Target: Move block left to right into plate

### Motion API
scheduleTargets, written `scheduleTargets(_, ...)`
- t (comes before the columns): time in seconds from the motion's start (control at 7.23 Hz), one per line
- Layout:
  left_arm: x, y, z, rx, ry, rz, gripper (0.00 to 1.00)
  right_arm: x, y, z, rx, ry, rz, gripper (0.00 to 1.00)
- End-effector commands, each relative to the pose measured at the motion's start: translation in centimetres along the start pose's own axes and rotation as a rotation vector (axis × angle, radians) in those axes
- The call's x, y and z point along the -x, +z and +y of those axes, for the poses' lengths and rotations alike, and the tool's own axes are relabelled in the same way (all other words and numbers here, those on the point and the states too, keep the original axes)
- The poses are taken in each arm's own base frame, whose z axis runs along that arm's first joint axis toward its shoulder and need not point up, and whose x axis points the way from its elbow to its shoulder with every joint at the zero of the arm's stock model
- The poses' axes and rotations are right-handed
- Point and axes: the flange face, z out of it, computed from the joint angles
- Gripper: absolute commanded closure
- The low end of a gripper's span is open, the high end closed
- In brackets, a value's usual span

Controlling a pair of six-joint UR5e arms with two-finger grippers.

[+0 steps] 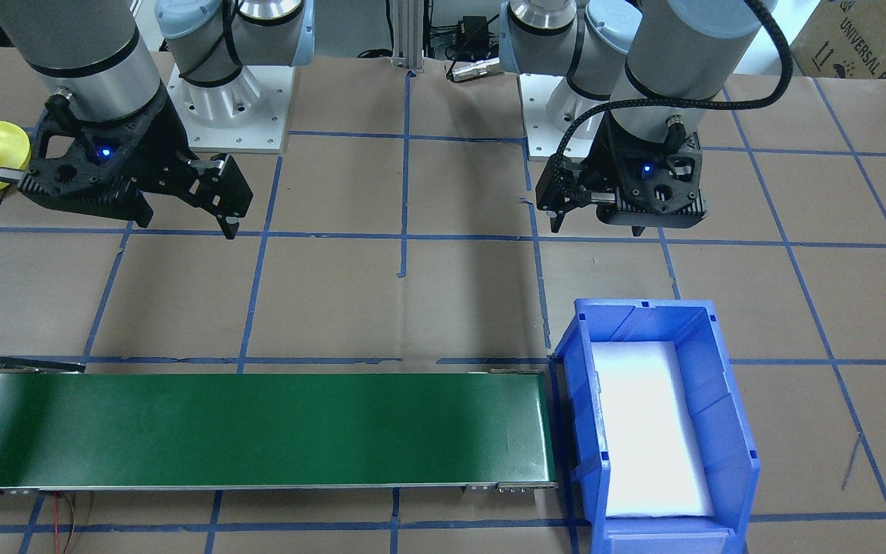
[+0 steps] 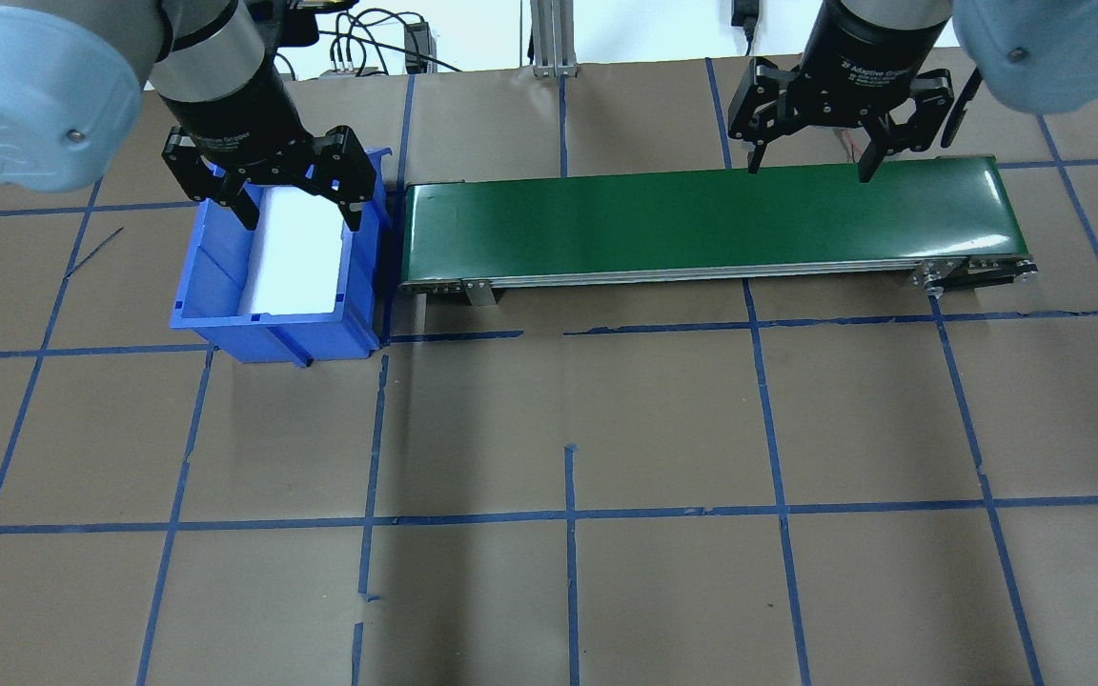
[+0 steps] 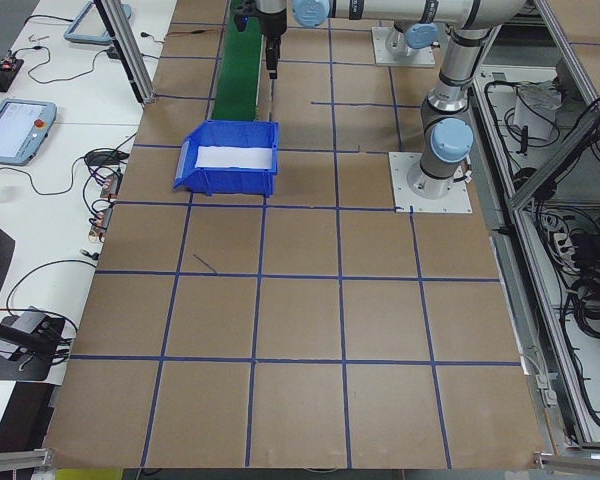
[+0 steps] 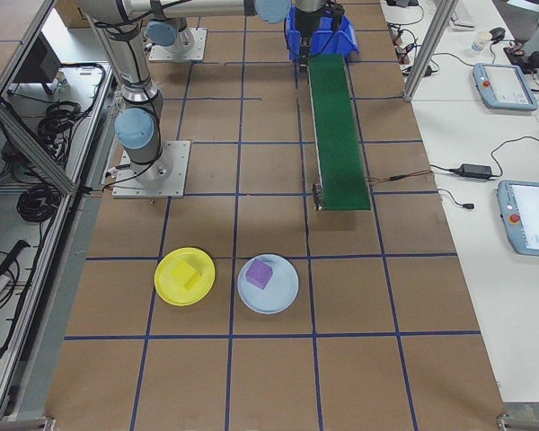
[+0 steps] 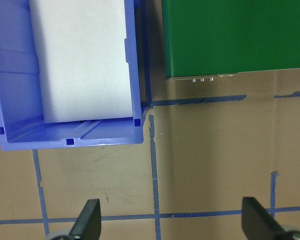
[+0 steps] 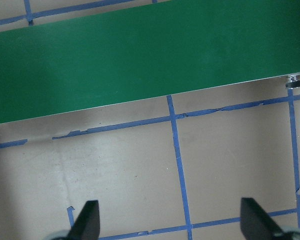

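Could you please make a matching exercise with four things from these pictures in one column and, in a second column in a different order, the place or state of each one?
Things:
1. yellow block
2. purple block
3. blue bin
4. left claw

Places or states:
A. on the light blue plate
B. open, holding nothing
C. on the yellow plate
D. at the end of the green conveyor belt, with a white pad inside

Right pairs: 1-C, 2-A, 3-D, 4-B
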Motion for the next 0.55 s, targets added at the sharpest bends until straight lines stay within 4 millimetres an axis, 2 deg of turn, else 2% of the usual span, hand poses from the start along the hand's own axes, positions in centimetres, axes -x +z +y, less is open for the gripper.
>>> scheduleTargets(0.0,0.42,-0.34,-0.2,-0.008,-0.002,-0.005,0.0,0.19,0.13,0.1,0.004,-0.003,-0.007,0.0)
scheduleTargets(0.41,0.42,0.32,-0.19,-0.008,0.001,-0.007,0.0,0.79,0.34,0.65,0.011,-0.015,-0.011,0.0)
